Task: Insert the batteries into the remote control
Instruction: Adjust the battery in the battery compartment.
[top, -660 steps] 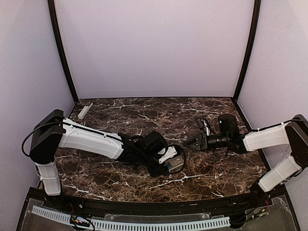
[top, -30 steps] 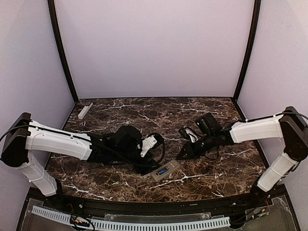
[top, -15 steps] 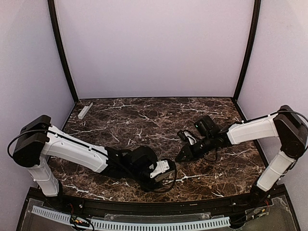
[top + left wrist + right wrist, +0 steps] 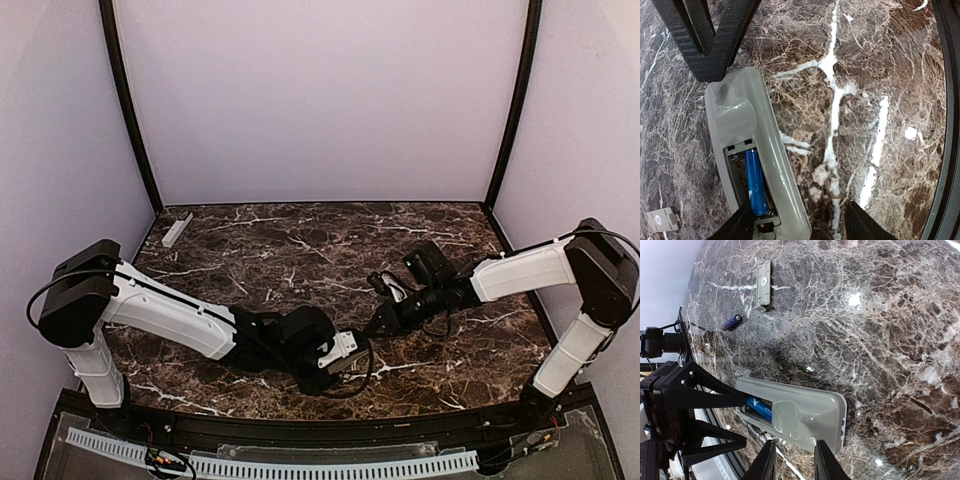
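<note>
The remote control [image 4: 752, 150] lies face down on the marble, its back compartment open with one blue battery [image 4: 755, 182] inside. My left gripper [image 4: 800, 227] is open and empty; the remote's compartment end lies between its fingers, nearer the left one. My right gripper [image 4: 794, 465] is open a little and empty, just off the remote's [image 4: 810, 415] other end. A second blue battery [image 4: 732, 322] lies loose on the table beyond the remote. In the top view both grippers, left [image 4: 350, 357] and right [image 4: 383, 322], meet over the remote, which is mostly hidden.
The small grey battery cover [image 4: 763, 285] lies past the loose battery and also shows in the left wrist view [image 4: 661, 219]. A narrow pale grey bar [image 4: 177, 229] lies at the back left by the wall. The table's front edge runs close behind the left gripper.
The left arm has swung from left of the remote down onto it, so the remote is now mostly hidden from above. The right gripper has drawn slightly closer to the remote.
</note>
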You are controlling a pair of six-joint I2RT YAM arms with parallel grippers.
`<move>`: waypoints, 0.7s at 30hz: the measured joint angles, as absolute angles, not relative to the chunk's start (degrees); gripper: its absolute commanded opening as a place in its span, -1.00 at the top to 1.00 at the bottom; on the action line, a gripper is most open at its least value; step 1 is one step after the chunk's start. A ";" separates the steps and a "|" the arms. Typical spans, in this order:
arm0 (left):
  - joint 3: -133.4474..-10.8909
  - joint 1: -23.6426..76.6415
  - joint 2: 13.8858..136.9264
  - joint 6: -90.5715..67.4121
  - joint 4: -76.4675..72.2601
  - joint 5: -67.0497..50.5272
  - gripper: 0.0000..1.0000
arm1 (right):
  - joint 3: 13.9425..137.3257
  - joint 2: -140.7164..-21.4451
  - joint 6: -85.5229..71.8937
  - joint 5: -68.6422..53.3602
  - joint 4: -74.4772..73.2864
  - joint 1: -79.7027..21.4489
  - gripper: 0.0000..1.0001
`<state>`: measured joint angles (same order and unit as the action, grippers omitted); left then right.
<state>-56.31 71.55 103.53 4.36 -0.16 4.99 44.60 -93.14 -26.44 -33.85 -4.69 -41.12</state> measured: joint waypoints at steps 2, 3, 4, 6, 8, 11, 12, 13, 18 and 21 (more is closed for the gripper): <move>-56.49 71.53 103.63 4.32 -0.14 5.04 -0.22 | 44.53 -93.23 -26.50 -34.02 -4.56 -41.12 0.48; -56.66 71.53 103.74 4.29 -0.08 5.06 -0.21 | 44.42 -93.27 -26.63 -34.11 -4.34 -41.12 0.47; -56.99 71.53 103.98 4.27 0.14 5.08 -0.19 | 44.29 -93.27 -26.65 -34.15 -4.21 -41.12 0.47; -57.69 71.53 104.71 4.21 0.30 5.21 -0.15 | 44.01 -93.30 -26.72 -34.44 -4.14 -41.12 0.47; -58.54 71.53 105.49 4.03 0.54 5.26 -0.12 | 43.83 -93.38 -26.83 -34.65 -4.10 -41.12 0.47; -59.72 71.53 106.32 3.79 1.30 5.45 -0.07 | 43.68 -93.56 -26.89 -34.76 -3.84 -41.12 0.47; -60.05 71.53 106.52 3.70 1.65 5.48 -0.06 | 43.62 -93.62 -26.94 -34.79 -3.81 -41.12 0.47; -60.64 71.53 106.83 3.62 2.33 5.65 -0.03 | 43.53 -93.67 -26.98 -34.81 -3.84 -41.12 0.48; -63.24 71.46 108.42 2.83 5.15 6.00 0.07 | 43.13 -93.71 -27.07 -34.92 -3.70 -41.12 0.48; -65.25 71.35 109.49 2.33 7.51 5.91 0.10 | 42.98 -93.76 -27.07 -34.92 -3.60 -41.12 0.48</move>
